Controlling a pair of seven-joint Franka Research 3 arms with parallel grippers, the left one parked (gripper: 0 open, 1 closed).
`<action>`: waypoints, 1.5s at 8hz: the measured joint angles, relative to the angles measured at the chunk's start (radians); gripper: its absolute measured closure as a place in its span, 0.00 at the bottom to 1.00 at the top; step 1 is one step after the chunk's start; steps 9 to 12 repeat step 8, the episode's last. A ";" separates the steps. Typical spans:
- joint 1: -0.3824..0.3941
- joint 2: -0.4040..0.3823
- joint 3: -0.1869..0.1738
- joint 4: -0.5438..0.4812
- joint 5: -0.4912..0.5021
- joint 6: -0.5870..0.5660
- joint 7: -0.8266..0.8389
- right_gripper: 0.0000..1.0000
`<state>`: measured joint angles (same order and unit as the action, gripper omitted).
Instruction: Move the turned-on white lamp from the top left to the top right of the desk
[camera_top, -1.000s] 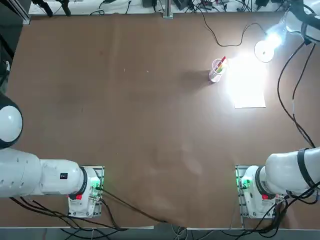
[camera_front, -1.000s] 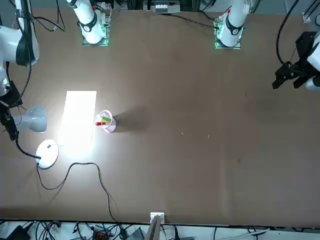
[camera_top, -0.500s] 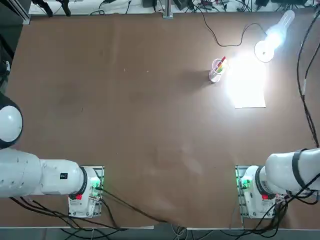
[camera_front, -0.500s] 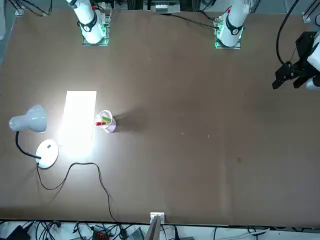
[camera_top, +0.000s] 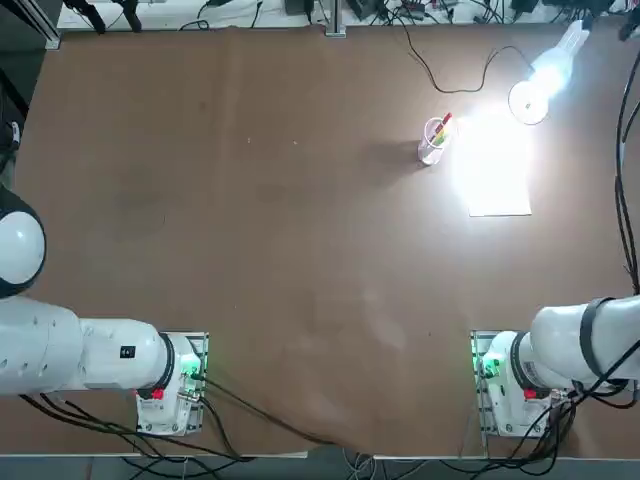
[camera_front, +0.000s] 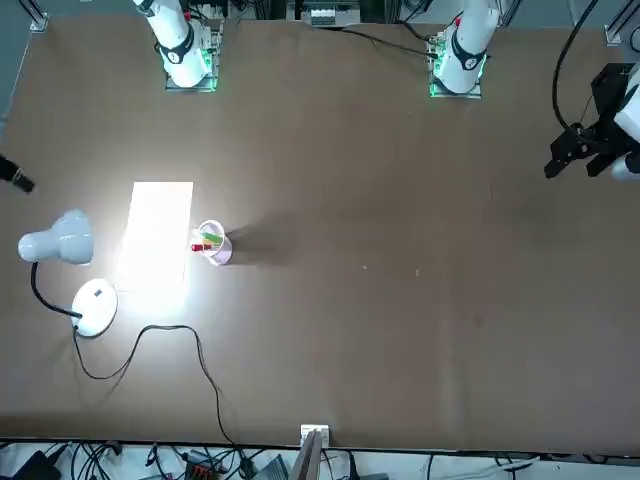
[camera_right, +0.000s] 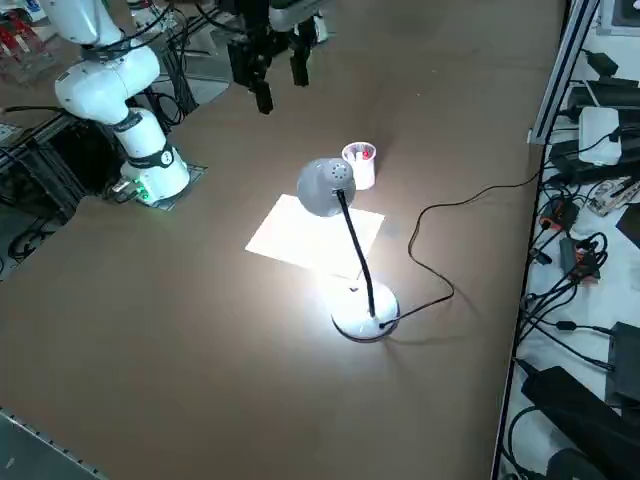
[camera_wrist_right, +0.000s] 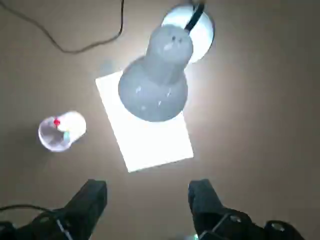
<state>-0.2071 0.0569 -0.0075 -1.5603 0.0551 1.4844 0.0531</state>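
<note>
Plainly, we see the tool (camera_wrist_right: 147, 200) wide and empty near the lit lamp (camera_front: 62, 240). We judge it light, its slim neck (camera_right: 358, 250) the safest hold.

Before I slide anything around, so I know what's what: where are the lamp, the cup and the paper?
Lamp (camera_right: 325, 187): right side view, on its head.
Cup (camera_right: 365, 171): right side view, on its wall.
Paper (camera_top: 499, 197): top view, lower part.
</note>
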 joint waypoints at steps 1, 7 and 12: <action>0.003 -0.002 0.006 0.014 0.009 -0.096 -0.030 0.00; 0.218 -0.031 0.024 -0.024 -0.046 0.057 -0.081 0.00; 0.218 -0.057 0.021 -0.047 -0.046 0.061 -0.081 0.00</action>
